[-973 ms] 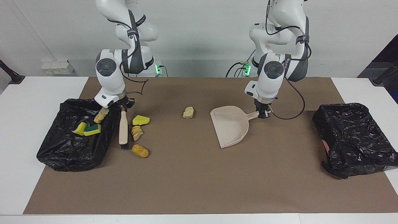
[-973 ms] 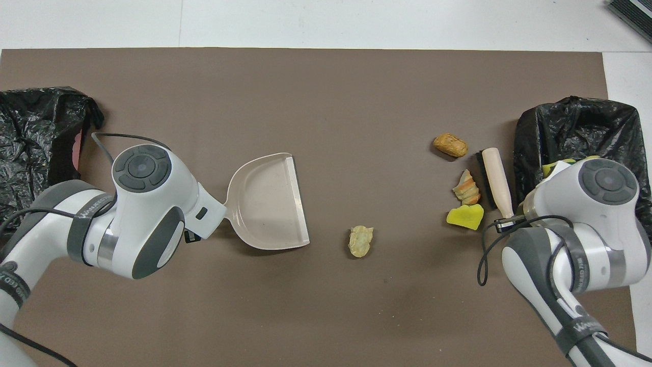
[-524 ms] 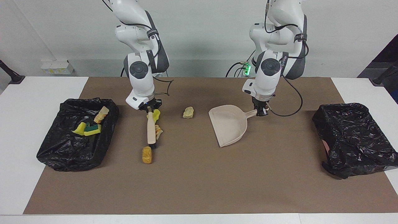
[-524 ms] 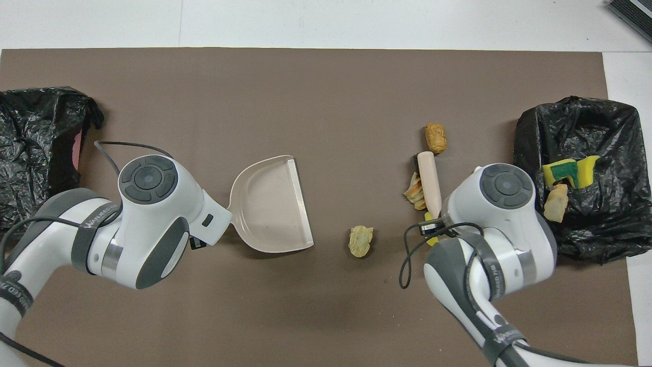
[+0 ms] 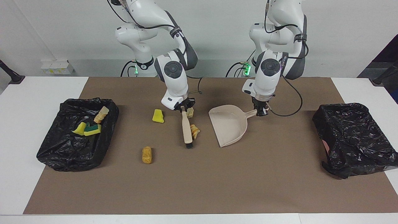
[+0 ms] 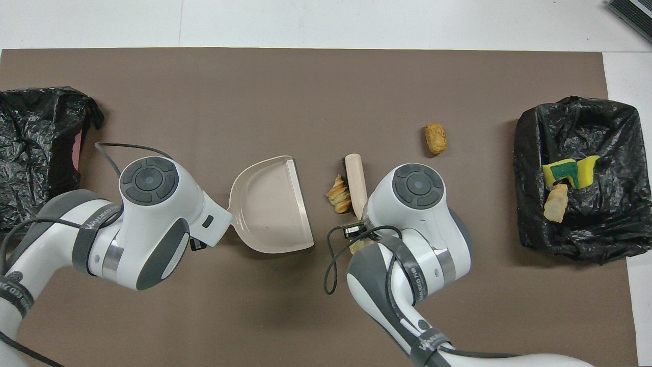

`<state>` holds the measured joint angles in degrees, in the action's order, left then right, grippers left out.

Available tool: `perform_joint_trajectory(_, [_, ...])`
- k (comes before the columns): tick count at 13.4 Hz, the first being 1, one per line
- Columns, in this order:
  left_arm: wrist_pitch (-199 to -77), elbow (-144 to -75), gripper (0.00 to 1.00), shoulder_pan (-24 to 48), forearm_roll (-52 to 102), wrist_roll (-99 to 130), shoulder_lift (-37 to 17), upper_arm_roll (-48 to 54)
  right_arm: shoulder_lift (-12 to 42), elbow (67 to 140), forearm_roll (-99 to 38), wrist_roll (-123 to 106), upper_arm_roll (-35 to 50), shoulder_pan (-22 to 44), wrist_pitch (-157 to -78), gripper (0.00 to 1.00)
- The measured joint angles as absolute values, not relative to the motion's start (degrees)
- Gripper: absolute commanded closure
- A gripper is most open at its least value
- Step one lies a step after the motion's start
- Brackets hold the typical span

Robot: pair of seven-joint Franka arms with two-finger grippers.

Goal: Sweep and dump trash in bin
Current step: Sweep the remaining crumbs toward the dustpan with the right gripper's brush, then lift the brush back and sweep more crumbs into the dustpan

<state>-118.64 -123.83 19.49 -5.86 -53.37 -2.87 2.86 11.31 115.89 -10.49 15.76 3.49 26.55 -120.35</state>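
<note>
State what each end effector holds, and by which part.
The right end effector holds the brush by its handle's end. The left end effector holds the dustpan by its handle's tip.

We see a brown mat spread on the white table, under the fingers of the left gripper and the right gripper. A white socket box sits by the wall, well apart from both.

A white table carried a brown mat; on the mat lay two black bags by its ends, scraps, dustpan and brush mid-mat
</note>
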Motion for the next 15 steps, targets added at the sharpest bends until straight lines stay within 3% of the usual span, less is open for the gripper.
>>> perform_joint_trajectory(4, [-121.1, -126.4, 1.0, 19.5, -5.9, -52.3, -1.5, 2.7, 11.0, 110.9, -16.6, 15.8, 3.3, 28.6, -117.0, 1.0])
perform_joint_trajectory(7, [-121.3, -126.8, 1.0, 19.5, -5.9, -51.8, -1.2, 2.8, 8.9, 108.2, -15.2, 15.6, 2.2, 24.2, -109.9, 1.0])
perform_joint_trajectory(15, [-121.6, -127.1, 1.0, 19.5, -5.8, -51.6, -0.9, 2.7, 10.9, 105.9, 10.2, 5.3, 1.8, 11.0, -112.0, 1.0])
